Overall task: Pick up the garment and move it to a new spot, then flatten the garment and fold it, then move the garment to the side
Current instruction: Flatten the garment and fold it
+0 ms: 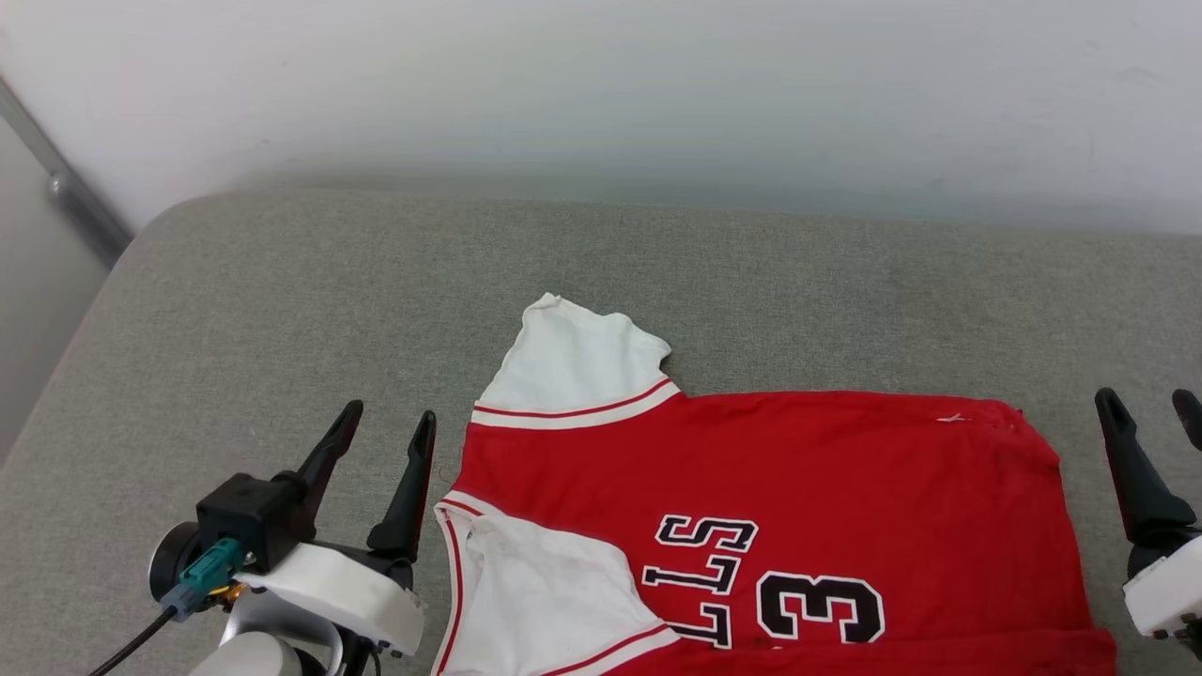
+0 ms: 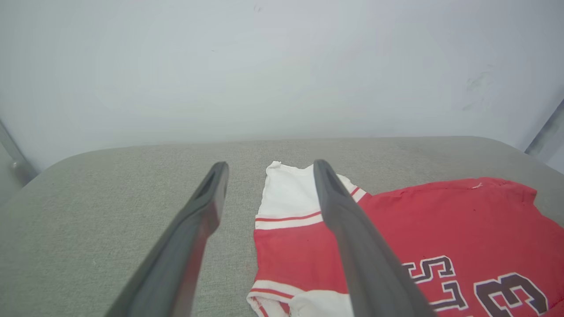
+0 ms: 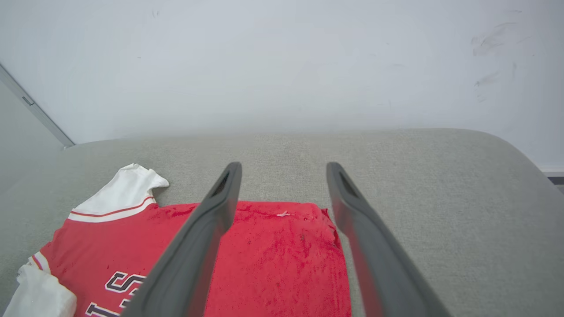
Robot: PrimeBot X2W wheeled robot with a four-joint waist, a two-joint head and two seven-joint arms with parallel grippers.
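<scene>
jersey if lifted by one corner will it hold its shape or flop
Probably floppy: the jersey lies flat with a curled white sleeve, so it would drape. Likely light: thin cloth. Pushed, it would probably bunch on the grey cushion rather than slide.

Red jersey garment point(image 1: 798, 469) lying flat on a grey fabric-covered tabletop point(image 1: 282, 282), its white sleeve pointing toward the pale wall point(image 1: 601, 94) and the black lettering and "3" turned sideways. Left tool point(image 1: 392, 413), fingers spread with nothing between them, stands just beside the garment's left edge. Right tool point(image 1: 1146, 399), likewise spread and empty, stands just beside its right edge.
</scene>
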